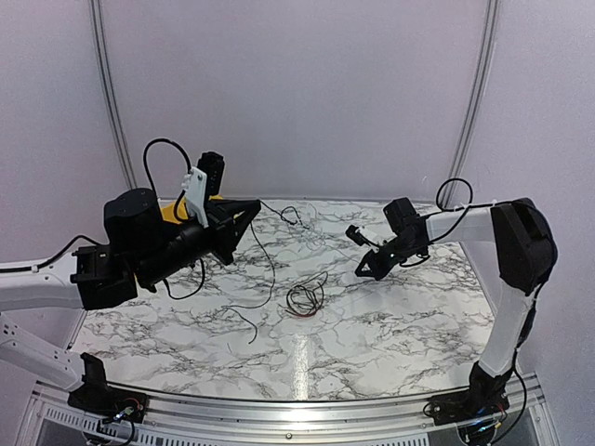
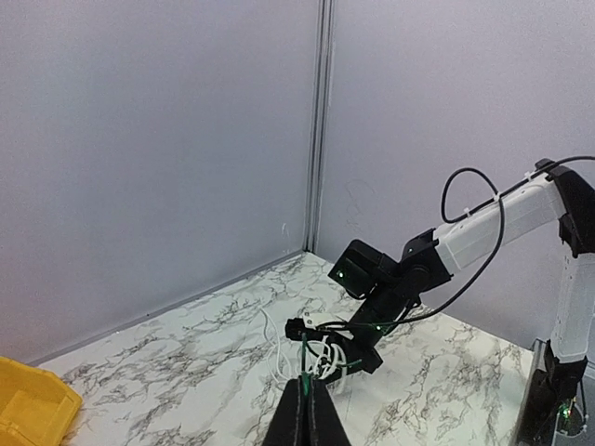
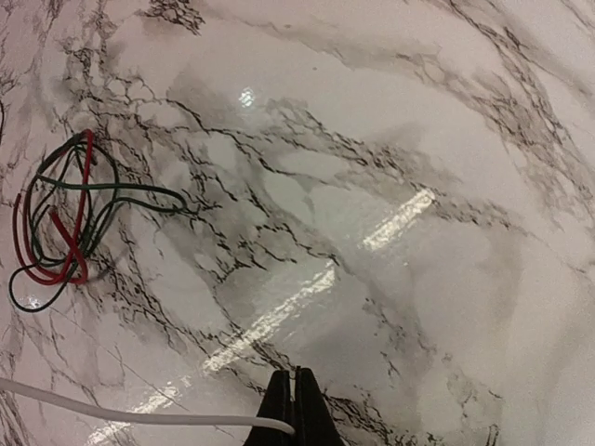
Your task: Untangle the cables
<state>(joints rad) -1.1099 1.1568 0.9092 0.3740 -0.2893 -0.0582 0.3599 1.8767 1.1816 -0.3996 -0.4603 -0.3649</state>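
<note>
A small bundle of thin red and dark green cables (image 1: pixel 305 297) lies in loose loops on the marble table (image 1: pixel 390 344), between the two arms. In the right wrist view the bundle (image 3: pixel 60 223) is far left of my fingers. My left gripper (image 1: pixel 255 210) is raised above the table's back left and is shut on a thin green cable (image 2: pixel 305 358), which runs off its tips (image 2: pixel 311 383). A thin dark strand (image 1: pixel 270 265) hangs from it to the table. My right gripper (image 1: pixel 359 273) hovers right of the bundle, shut (image 3: pixel 295 374) on the end of a white cable (image 3: pixel 139 415).
A yellow bin (image 1: pixel 172 214) sits at the back left behind the left arm, with its corner (image 2: pixel 28 409) low in the left wrist view. White loops (image 2: pixel 330 358) lie on the table near the right gripper. Grey walls close the table at the back and sides.
</note>
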